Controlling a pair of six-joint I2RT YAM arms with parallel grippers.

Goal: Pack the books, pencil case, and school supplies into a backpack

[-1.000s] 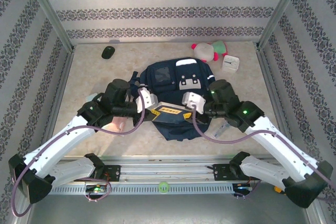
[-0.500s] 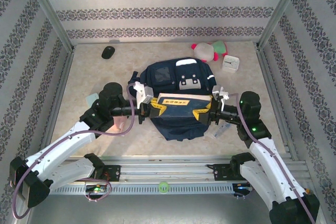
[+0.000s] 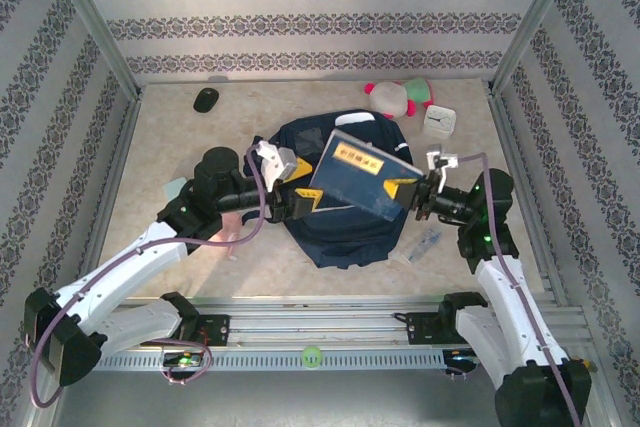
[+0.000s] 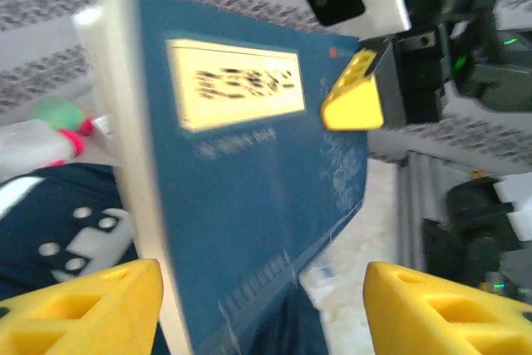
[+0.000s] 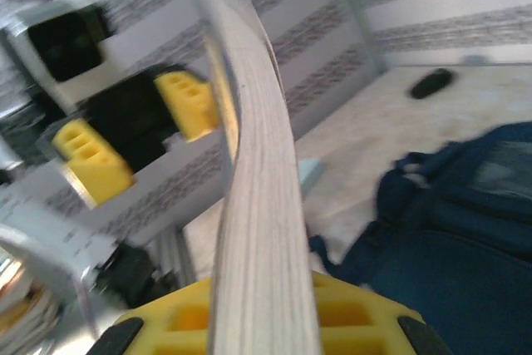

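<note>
The dark navy book (image 3: 360,175) with a gold label is raised on a tilt above the navy backpack (image 3: 345,237). My right gripper (image 3: 405,190) is shut on the book's right edge; in the right wrist view the pale page edge (image 5: 258,189) runs up from between the yellow fingers (image 5: 366,313). My left gripper (image 3: 306,198) is open at the book's lower left edge. The left wrist view has the cover (image 4: 249,197) between its spread fingers (image 4: 91,305), held on the right side by my right gripper. A clear packet (image 3: 424,245), a teal square (image 3: 174,188) and a pink piece (image 3: 228,237) lie on the table.
At the back of the table lie a black mouse (image 3: 205,99), a pink-and-white plush toy (image 3: 397,97) and a white square clock (image 3: 438,122). Metal frame posts and patterned walls close in the sides. The arm rail (image 3: 310,332) runs along the near edge.
The right gripper has shut on the book's right edge and tipped the book up over the backpack. The left gripper has let go of the book and opened.
</note>
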